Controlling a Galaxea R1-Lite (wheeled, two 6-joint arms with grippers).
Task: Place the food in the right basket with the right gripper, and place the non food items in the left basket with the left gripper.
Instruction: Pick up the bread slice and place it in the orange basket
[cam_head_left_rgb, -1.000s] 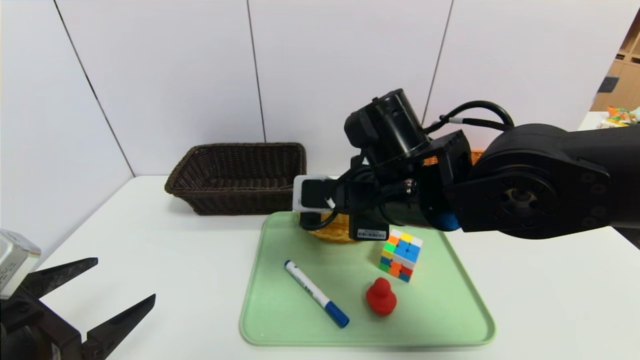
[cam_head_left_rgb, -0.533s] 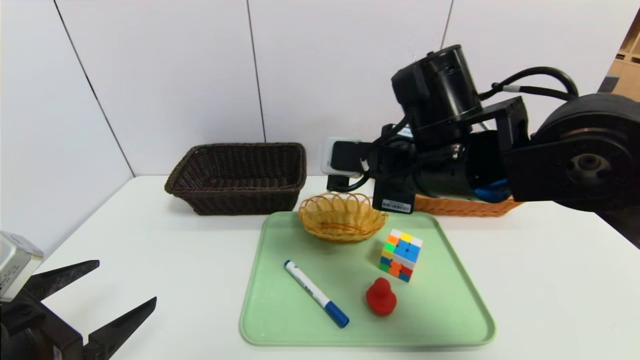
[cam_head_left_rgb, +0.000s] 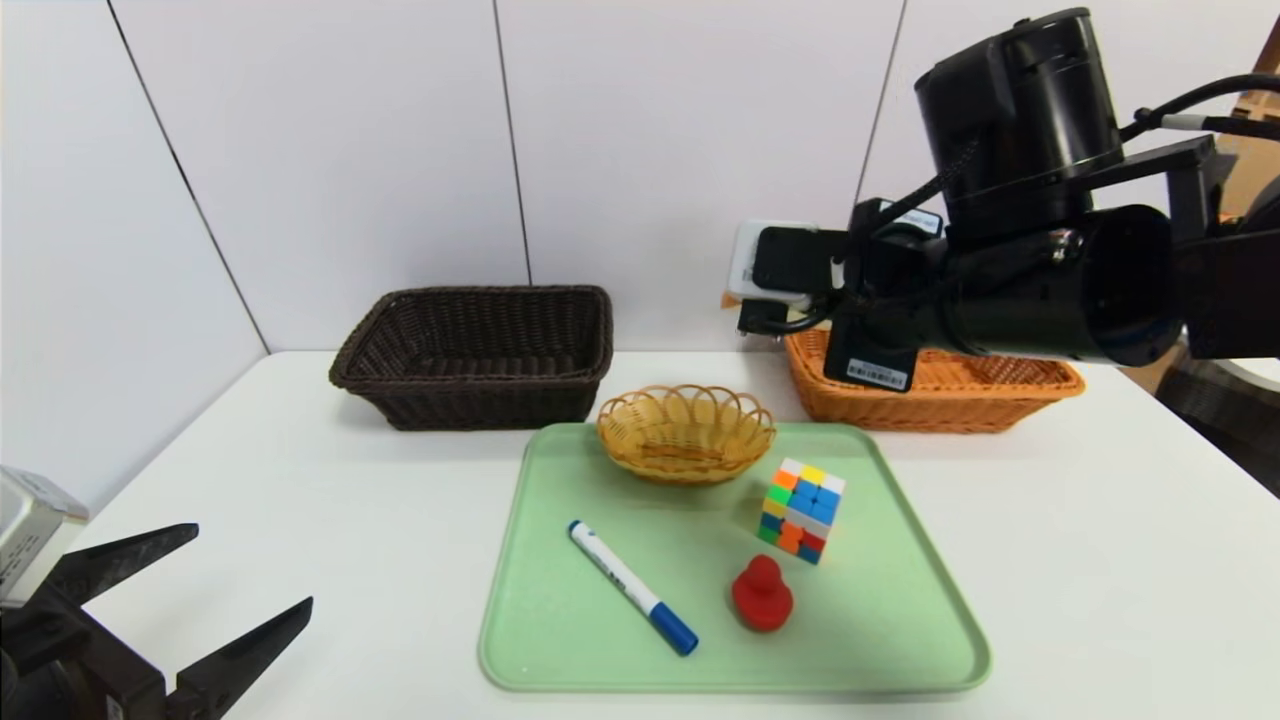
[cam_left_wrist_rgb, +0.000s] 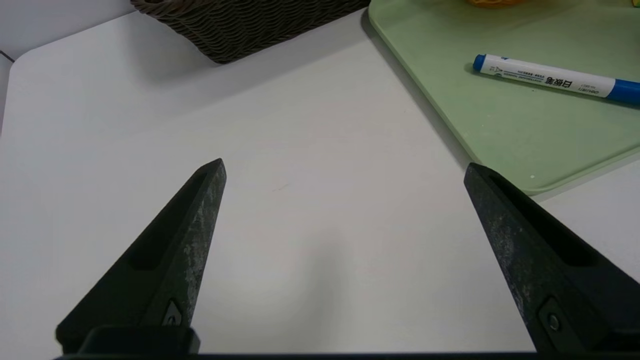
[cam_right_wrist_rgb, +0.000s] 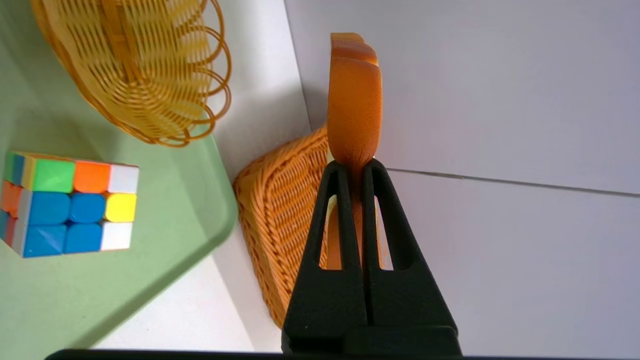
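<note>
— Looking from the head view, the right gripper is hanging high at the near-left corner of the right basket, and its fingers are mostly hiding behind the wrist, so from here I cannot tell what they are doing. Only a sliver of orange is peeking out at the tip.

— And the left side?

— The left gripper is waiting low at the near-left of the table, fingers spread wide and holding nothing. The marker, the cube and the red duck are all lying on the green tray, with the left basket sitting beyond, against the wall.

— What is the left wrist view giving you?

— Both open fingers are framing bare table, with the marker lying across the tray off to one side, well apart from the tips.

— And the right wrist view?

— That one is settling it. The right gripper is clamping the bread slice on edge, its long axis running straight out from the fingers. The right basket is lying below and just beside the slice, not squarely under it. I am guessing the arm is needing to carry further over the basket's middle before letting go.
</note>
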